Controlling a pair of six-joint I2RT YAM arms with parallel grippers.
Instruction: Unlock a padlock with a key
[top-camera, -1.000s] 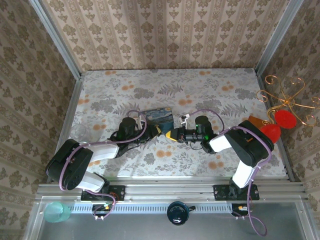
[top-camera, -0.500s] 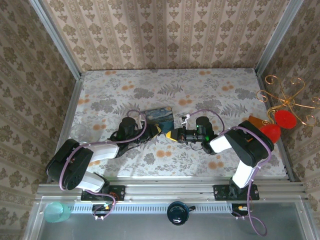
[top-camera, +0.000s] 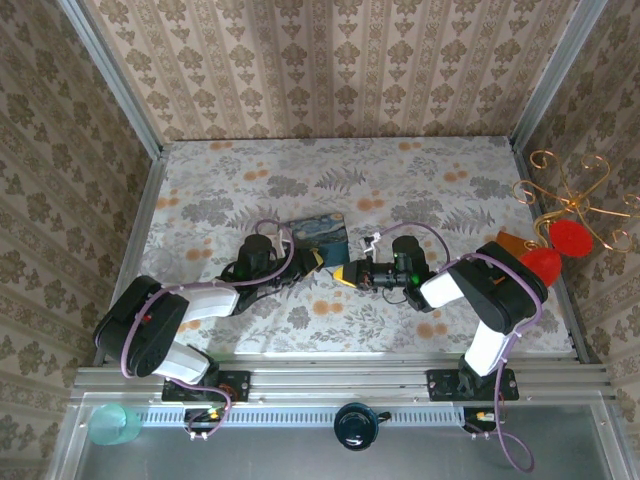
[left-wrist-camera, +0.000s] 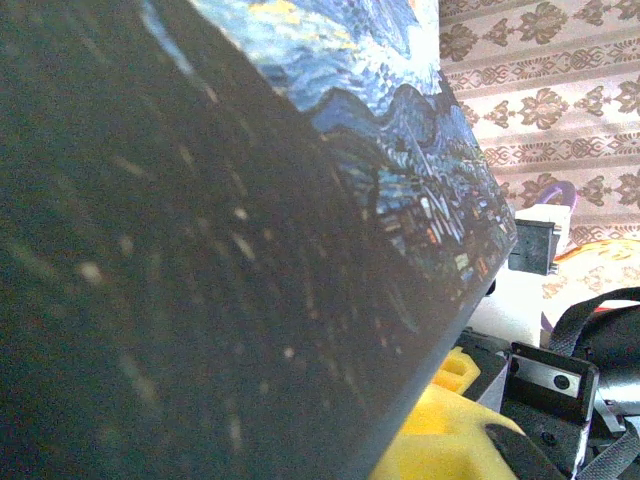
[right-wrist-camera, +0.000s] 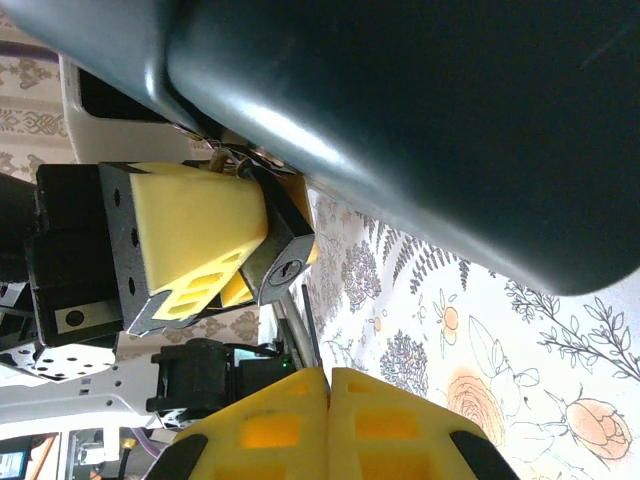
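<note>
Gripping the padlock (right-wrist-camera: 283, 263) between its yellow pads, the left gripper (top-camera: 316, 259) sits just beside the near edge of the blue swirl-painted tin (top-camera: 318, 230); whether it touches the tin cannot be told from overhead. The small dark lock is clamped at the tips of those fingers, so it too lies at the tin's near edge, raised in the grip with its keyhole turned toward the right arm. Seen from the right wrist, the keyhole faces the camera squarely and the lock body shows between one large yellow pad and a second pad partly hidden behind it. The right gripper (right-wrist-camera: 329, 385) is closed on a thin metal key held between its two yellow pads, and its tips point at the lock from the side of the tin's near right corner, close to the padlock but apart from it. From the left wrist the tin looms very near, its dark side and painted lid slanting across the frame, with the left gripper's own yellow finger just below its lower edge.
</note>
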